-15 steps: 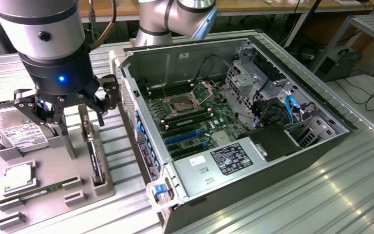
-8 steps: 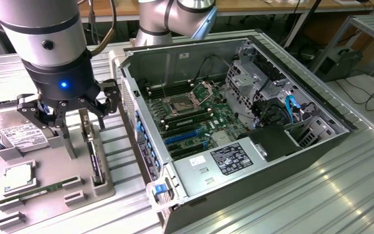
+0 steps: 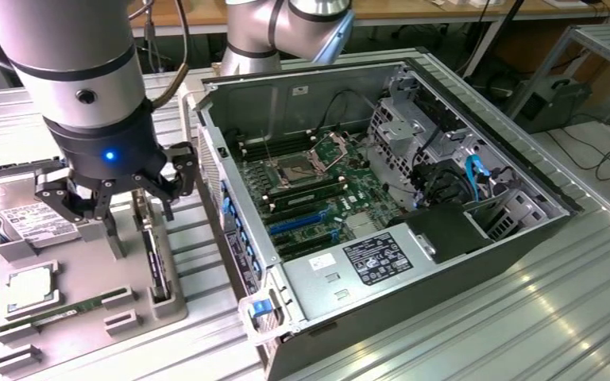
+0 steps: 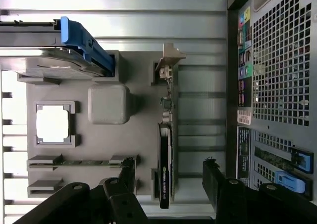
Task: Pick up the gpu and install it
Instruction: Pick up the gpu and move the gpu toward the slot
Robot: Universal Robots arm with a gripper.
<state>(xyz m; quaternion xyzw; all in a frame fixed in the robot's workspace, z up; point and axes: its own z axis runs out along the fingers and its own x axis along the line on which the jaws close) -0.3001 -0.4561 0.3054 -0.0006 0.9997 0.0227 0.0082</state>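
**Gripper spread wide over the upright gpu**

Your gripper sits closest to the lens, its jaws wide apart and holding nothing. In the wrist view one dark finger stands on each side of the gpu's line, and neither presses on it.

You find the gpu standing on its long edge in a slot of the grey tray, along the tray side just beside the computer case. Its long axis runs parallel to the perforated case panel that faces the tray. The silvery bracket end points toward the hard-drive end of the tray, and the black end with the printed label lies between your fingers. You cannot tell which face carries the fan.

The tray also holds a hard drive with a white label, a square processor in its frame, and a green memory stick lying in its slot. All three are well apart from the gpu.

The case lies open on its side, with the motherboard and a labelled power supply inside.
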